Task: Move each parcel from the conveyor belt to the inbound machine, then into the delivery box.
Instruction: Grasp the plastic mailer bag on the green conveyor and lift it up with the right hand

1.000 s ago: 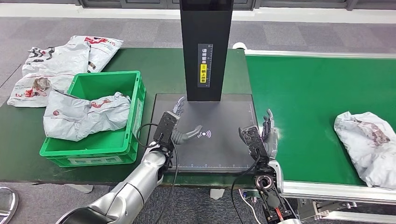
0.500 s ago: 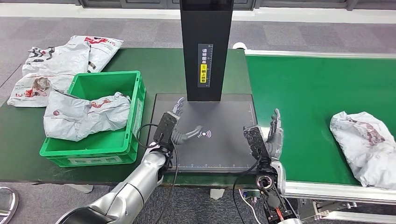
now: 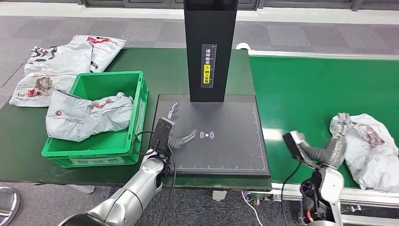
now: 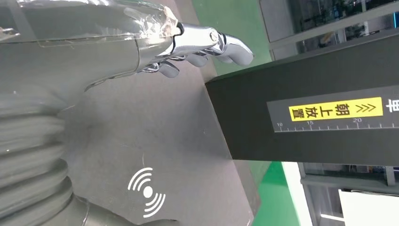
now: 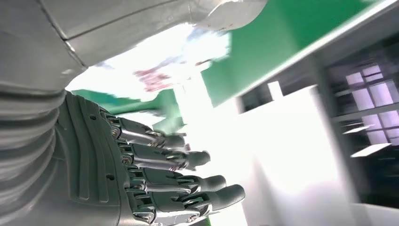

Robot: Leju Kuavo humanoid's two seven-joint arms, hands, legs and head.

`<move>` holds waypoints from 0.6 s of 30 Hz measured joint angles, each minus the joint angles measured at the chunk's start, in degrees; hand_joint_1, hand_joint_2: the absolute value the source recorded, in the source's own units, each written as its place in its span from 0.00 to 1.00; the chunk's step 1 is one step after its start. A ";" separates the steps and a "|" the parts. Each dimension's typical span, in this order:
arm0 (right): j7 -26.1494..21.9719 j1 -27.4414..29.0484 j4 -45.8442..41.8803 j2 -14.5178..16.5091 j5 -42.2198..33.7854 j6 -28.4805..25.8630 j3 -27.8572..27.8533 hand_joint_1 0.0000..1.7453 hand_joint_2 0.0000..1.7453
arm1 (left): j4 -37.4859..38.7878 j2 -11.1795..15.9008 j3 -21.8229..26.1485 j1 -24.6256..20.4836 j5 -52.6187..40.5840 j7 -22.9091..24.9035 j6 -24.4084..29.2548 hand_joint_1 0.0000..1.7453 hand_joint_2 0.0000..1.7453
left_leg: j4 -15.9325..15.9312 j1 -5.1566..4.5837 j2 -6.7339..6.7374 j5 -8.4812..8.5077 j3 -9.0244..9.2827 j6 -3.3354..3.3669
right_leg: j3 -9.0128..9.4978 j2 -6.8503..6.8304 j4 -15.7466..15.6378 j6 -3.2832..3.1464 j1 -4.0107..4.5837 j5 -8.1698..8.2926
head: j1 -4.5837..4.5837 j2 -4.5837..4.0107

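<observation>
A crumpled grey parcel (image 3: 369, 148) lies on the green conveyor belt (image 3: 301, 89) at the right. My right hand (image 3: 335, 143) is at the parcel's near-left edge, fingers spread and touching or almost touching it; the right wrist view shows the open fingers (image 5: 174, 181) in front of the bright parcel (image 5: 164, 66). My left hand (image 3: 175, 131) hovers open over the left side of the inbound machine's dark scan plate (image 3: 226, 141), with its fingers (image 4: 202, 44) near the black column (image 4: 320, 117). Another grey parcel (image 3: 87, 115) lies in the green delivery box (image 3: 124, 146).
Several more grey parcels (image 3: 56, 63) lie on the green table behind the box. The machine's black column (image 3: 210, 47) rises at the back of the plate. The conveyor's metal rail (image 3: 367, 197) runs along the near edge.
My right hand has swung right from the plate's edge to the parcel on the belt. The parcel has drifted slightly left. My left hand has hardly moved.
</observation>
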 joint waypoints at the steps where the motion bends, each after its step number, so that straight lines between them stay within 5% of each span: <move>1: -0.08 -0.10 0.02 -0.10 0.04 -0.01 -2.19 0.00 1.00 | -0.02 0.06 0.00 0.07 0.02 0.00 0.00 0.00 1.00 | 0.00 -0.01 0.04 -0.01 0.00 0.01 | -0.01 0.04 0.00 0.00 -0.01 0.00 | 0.00 0.00; 8: 0.72 -0.42 0.09 -0.20 1.30 0.01 -8.47 0.00 1.00 | -0.05 0.10 0.00 0.27 0.04 0.02 0.00 0.00 1.00 | -0.01 -0.04 0.16 -0.03 0.02 0.03 | -0.07 0.15 0.02 0.01 -0.03 -0.01 | 0.00 0.01; 18: 11.41 -0.58 1.46 -2.60 7.00 0.01 -9.77 0.00 1.00 | -0.05 0.16 0.00 0.31 0.65 -0.03 0.04 0.00 1.00 | 0.00 -0.07 0.16 -0.04 0.00 0.04 | -0.07 0.15 0.00 0.03 -0.06 -0.01 | 0.00 0.00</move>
